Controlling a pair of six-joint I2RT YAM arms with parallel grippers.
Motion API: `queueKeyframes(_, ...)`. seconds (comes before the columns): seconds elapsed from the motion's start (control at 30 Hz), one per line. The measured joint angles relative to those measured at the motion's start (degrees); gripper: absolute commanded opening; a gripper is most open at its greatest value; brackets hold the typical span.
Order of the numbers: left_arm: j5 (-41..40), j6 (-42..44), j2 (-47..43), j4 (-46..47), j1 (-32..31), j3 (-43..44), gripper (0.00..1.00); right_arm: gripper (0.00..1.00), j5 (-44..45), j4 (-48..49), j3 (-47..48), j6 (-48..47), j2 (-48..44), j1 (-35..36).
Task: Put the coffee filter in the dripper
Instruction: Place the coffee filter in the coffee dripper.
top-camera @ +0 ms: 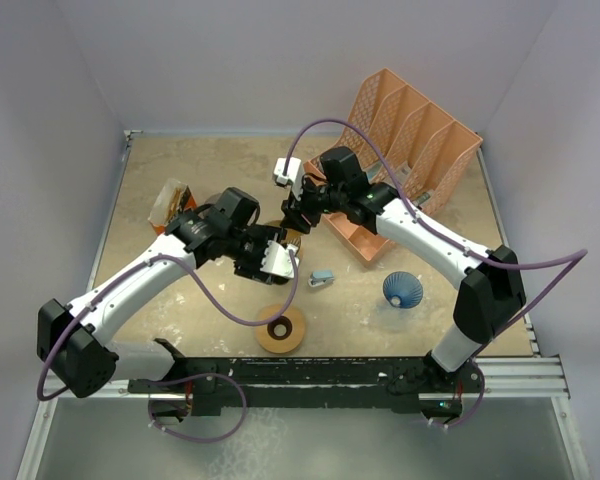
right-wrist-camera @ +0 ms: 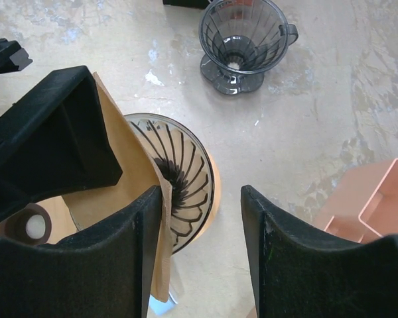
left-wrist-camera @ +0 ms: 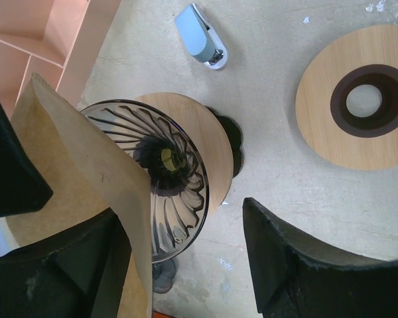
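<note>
Left wrist view: the paper filter [left-wrist-camera: 73, 152] stands on edge over the dripper [left-wrist-camera: 179, 192], at its 9 o'clock rim, not seated in the cone. The left gripper [left-wrist-camera: 182, 218] has its fingers spread, with the filter against one. The right gripper [right-wrist-camera: 202, 195] also has its fingers apart, above the dripper on its wooden stand [left-wrist-camera: 199, 132].

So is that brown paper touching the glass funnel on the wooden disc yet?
Cannot tell. In both wrist views the paper overlaps the rim of the glass funnel, but seen from above that hides whether it rests there or hangs just over it.
</note>
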Motion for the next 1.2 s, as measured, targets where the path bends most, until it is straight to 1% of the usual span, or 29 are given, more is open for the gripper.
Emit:
queueKeyframes(0.63, 1.36, -0.81, 0.39, -0.09, 0.0, -0.85, 0.6, 0.58, 2.43, 0.17, -1.25, 0.52, 0.28, -1.01)
queueKeyframes(1.2, 1.55, -0.7, 0.94, 0.63, 0.0, -3.3, 0.6, 0.66, 3.02, 0.04, -1.7, 0.5, 3.17, -1.27)
